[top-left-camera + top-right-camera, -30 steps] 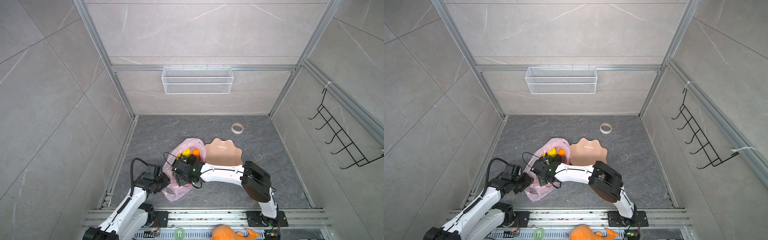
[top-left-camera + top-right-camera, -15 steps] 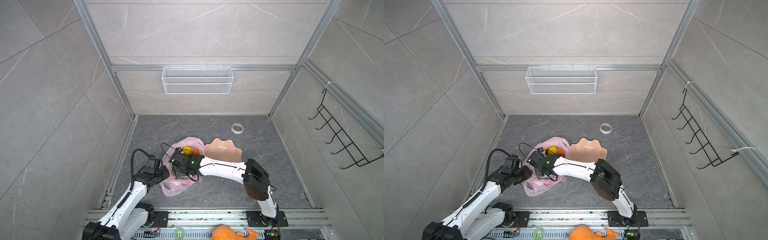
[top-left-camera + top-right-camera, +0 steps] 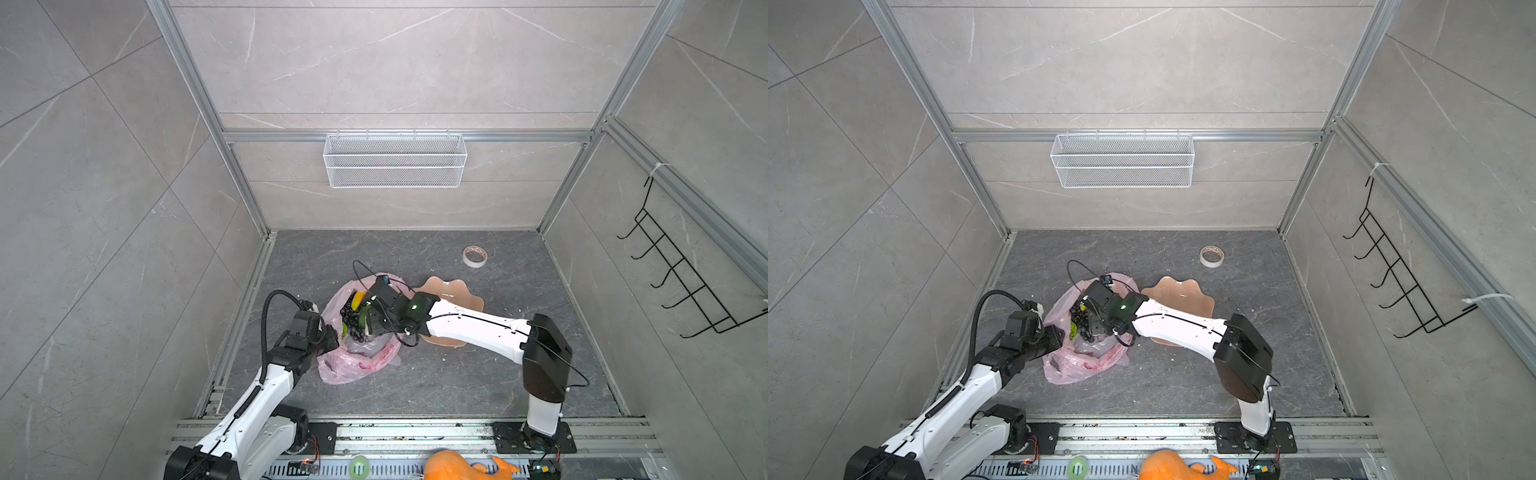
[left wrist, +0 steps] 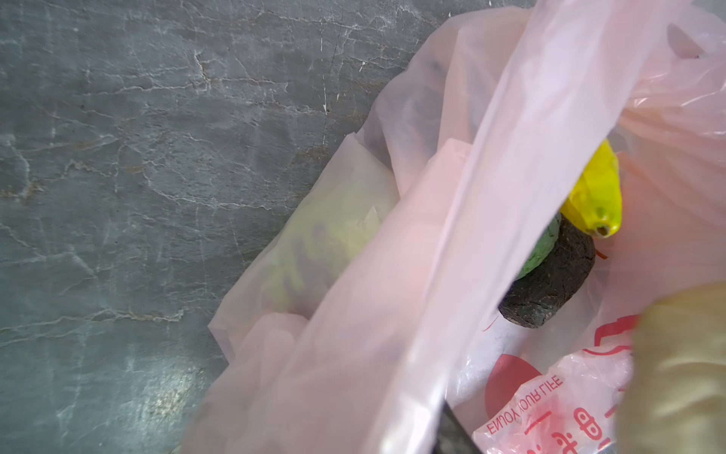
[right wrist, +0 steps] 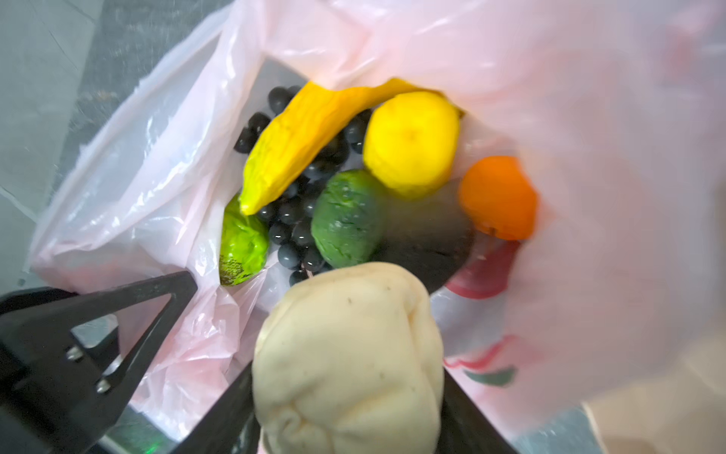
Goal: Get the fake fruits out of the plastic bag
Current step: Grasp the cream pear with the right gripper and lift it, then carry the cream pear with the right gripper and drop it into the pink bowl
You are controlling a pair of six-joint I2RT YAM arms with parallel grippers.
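Extraction of a piece from the plastic bag [image 3: 357, 368], read from 9 o'clock to 3 o'clock in both top views. At its 9 o'clock rim stands the left tool [image 3: 332, 334]; taut pink film crosses part of that wrist view and hides the jaws, so spread or pressed together cannot be told. The bag lies on the grey worktop [image 3: 436, 386], toward 9 o'clock from its middle, mouth upward. Inside, the right wrist view shows the fake fruits [image 5: 338, 212] heaped together: lime-green fruit [image 5: 243, 243], black grape bunch [image 5: 290, 232], banana [image 5: 298, 137] lying across the grapes, green avocado [image 5: 349, 232], lemon [image 5: 412, 141], dark avocado [image 5: 428, 236] and orange [image 5: 499, 196]. The right tool [image 3: 368, 322], reaching in from 3 o'clock, appears to pinch the cream-white lumpy piece [image 5: 349, 353], which sits above the heap between the dark jaws. At the bag's 3 o'clock the peach scalloped plate [image 3: 453, 291] lies partly beneath the right arm. Suggested practice: raise the piece straight up through the mouth before any sideways travel, since loose film beside a jaw could snag and drag the bag; hold the 9 o'clock rim down and apart; squeeze moderately, lest so rounded a piece slip out.
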